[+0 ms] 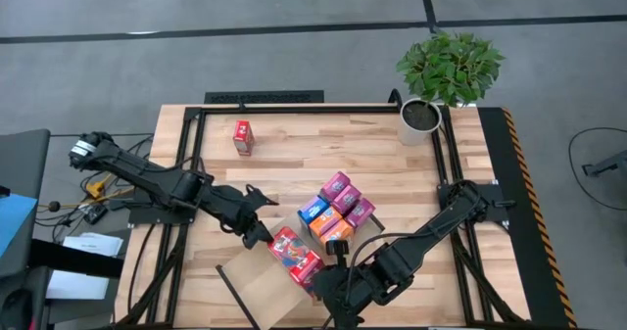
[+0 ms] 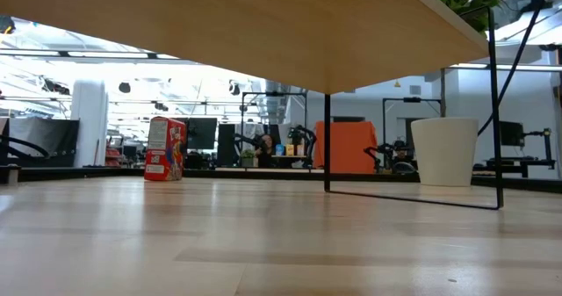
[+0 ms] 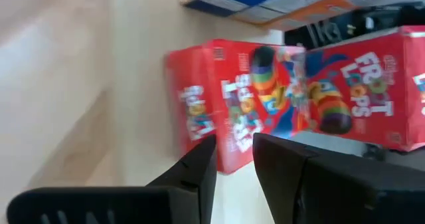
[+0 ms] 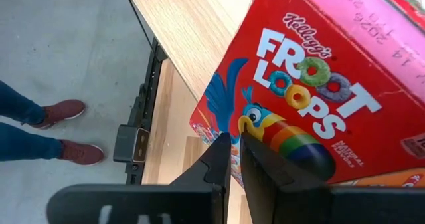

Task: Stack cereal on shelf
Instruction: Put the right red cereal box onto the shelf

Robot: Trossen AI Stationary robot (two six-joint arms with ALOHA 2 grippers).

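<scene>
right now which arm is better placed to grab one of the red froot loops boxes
Left, probably. The left gripper sits right at the end of the red boxes, its fingers slightly apart and pointed at the nearest box. The right gripper is also close, but its fingers look nearly shut.

The red cereal box (image 4: 312, 98) in the right wrist view reads "Kellogg's FROOT LOOPS" in white letters, with a stamp near its top edge that seems to read "14 2026". In the left wrist view, 2 red boxes (image 3: 292, 98) touching each other carry the same "FROOT LOOPS" wording, turned sideways and blurred.
</scene>
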